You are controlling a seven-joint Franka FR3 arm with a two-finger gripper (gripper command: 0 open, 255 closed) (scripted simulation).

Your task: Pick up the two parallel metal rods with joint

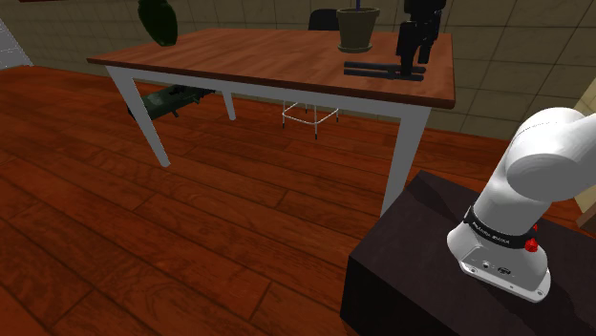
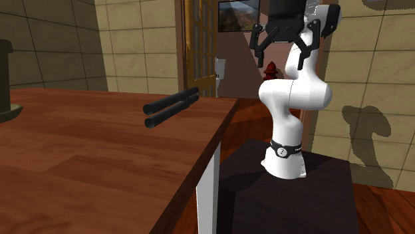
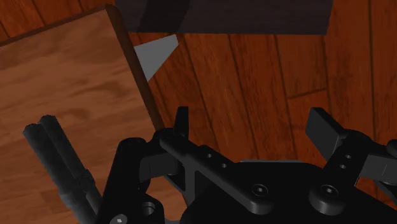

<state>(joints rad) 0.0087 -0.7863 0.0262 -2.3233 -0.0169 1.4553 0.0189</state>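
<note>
Two dark parallel rods (image 1: 375, 68) joined at one end lie flat on the brown wooden table (image 1: 258, 52), near its edge on the stand's side. In the second exterior view the rods (image 2: 171, 108) rest on the tabletop while my black gripper (image 2: 279, 58) hangs high above and beyond the table's edge, fingers spread apart with nothing between them. In the wrist view the open gripper (image 3: 253, 127) is over the wooden floor just past the table's edge, and the rods (image 3: 57, 159) lie off to one side of the fingers. In the shoulder view the gripper (image 1: 413, 57) appears above the rods' end.
A dark plant pot (image 1: 357, 27) stands at the table's far side and a dark green object (image 1: 158, 19) at its far left corner. Under the table lie a dark green item (image 1: 167, 98) and a white wire frame (image 1: 310, 115). The dark stand (image 2: 279, 193) is close to the table.
</note>
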